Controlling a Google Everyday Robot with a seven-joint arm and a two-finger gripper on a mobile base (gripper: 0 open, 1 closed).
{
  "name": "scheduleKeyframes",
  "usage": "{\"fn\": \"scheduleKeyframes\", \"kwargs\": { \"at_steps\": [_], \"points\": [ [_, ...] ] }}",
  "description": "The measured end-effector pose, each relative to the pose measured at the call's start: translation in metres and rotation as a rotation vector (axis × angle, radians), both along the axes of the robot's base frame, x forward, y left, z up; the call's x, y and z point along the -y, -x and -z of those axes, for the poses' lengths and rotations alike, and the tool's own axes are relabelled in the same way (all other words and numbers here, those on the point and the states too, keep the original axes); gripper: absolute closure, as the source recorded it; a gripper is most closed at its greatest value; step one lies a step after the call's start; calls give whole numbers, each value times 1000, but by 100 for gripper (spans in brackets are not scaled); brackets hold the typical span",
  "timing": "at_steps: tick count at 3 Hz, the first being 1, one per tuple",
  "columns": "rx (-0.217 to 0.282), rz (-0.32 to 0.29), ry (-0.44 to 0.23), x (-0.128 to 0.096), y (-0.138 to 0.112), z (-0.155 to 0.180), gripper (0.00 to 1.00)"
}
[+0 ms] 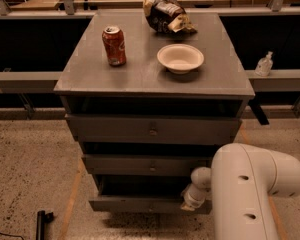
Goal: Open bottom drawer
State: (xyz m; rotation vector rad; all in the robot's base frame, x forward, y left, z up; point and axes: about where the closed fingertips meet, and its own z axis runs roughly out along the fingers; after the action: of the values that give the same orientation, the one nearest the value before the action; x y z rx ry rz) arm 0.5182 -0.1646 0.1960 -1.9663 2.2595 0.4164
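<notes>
The bottom drawer is the lowest of three grey fronts on the cabinet. Its front stands forward of the two drawers above, with a dark gap over it. Its knob is faintly visible. My gripper sits at the right end of that front, at the end of the white arm that fills the lower right. The arm's bulk hides the drawer's right corner. The middle drawer and the top drawer each show a small centre knob.
On the cabinet top stand a red soda can, a white bowl and a crumpled chip bag. A small clear bottle sits on the right ledge. A black object lies on the speckled floor, lower left.
</notes>
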Motion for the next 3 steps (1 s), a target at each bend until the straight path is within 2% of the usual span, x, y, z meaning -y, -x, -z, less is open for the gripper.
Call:
{"fn": "scheduleKeyframes", "kwargs": {
  "at_steps": [2, 3],
  "points": [
    [0, 0, 0, 0, 0, 0, 4],
    [-57, 18, -17, 0, 32, -26, 0]
  ]
}}
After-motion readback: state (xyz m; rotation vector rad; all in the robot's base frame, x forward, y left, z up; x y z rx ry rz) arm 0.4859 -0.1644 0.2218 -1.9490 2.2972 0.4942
